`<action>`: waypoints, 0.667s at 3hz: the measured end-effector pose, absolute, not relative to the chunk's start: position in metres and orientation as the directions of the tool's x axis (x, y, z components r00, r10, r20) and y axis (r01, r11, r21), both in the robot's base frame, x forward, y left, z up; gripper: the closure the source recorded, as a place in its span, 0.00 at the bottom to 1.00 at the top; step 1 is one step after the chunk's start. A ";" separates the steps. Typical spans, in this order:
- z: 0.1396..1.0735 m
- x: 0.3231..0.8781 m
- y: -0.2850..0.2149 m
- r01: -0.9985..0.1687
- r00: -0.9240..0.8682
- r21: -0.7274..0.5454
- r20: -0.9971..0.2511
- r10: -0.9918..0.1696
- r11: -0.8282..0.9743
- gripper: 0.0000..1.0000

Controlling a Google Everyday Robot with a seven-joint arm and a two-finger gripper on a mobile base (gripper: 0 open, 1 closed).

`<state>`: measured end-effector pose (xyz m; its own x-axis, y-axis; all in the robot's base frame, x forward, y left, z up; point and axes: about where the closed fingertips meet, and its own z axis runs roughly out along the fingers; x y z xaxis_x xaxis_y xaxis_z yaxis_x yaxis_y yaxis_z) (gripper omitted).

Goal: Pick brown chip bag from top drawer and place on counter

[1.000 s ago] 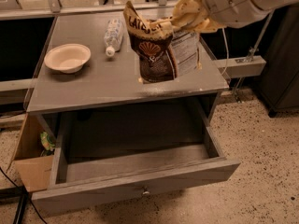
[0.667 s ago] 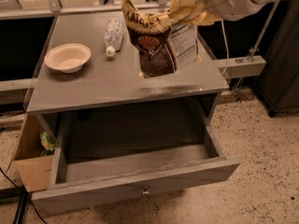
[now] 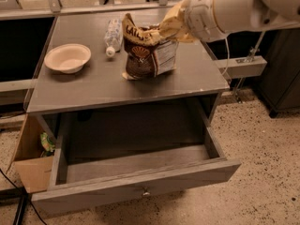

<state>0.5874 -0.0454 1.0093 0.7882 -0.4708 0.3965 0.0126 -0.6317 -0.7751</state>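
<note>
Camera view: the tool (image 3: 165,28), tan-coloured at the end of the white arm (image 3: 229,6), sits over the right rear part of the desk (image 3: 93,90). It is closed on the crumpled top edge of the brown chip bag (image 3: 146,59).

The bag stands upright near the middle of the desk, towards the back, label side facing the camera. Its lower edge appears to touch the desk surface, though the contact line is dim and I cannot be sure that it bears weight there.

On the desk to the left of the bag:
- a pale bowl (image 3: 68,57), well apart from the bag
- a clear plastic bottle (image 3: 112,35) lying on its side, between bowl and bag, near the bag's top

The top drawer (image 3: 136,184) is pulled fully out below the desk front, with a small metal knob (image 3: 146,191) on its panel.

A tan cardboard box (image 3: 33,172) stands on the floor just beside the drawer's left wall. A small green packet (image 3: 47,143) shows inside it.
</note>
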 end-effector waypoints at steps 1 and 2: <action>0.977 0.619 -0.032 0.061 0.819 -0.801 0.381 -0.428 -0.596 1.00; 0.952 0.639 -0.023 0.078 0.845 -0.812 0.362 -0.395 -0.578 1.00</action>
<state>0.6387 -0.0228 0.9519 0.8446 -0.3946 0.3619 0.0779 -0.5782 -0.8122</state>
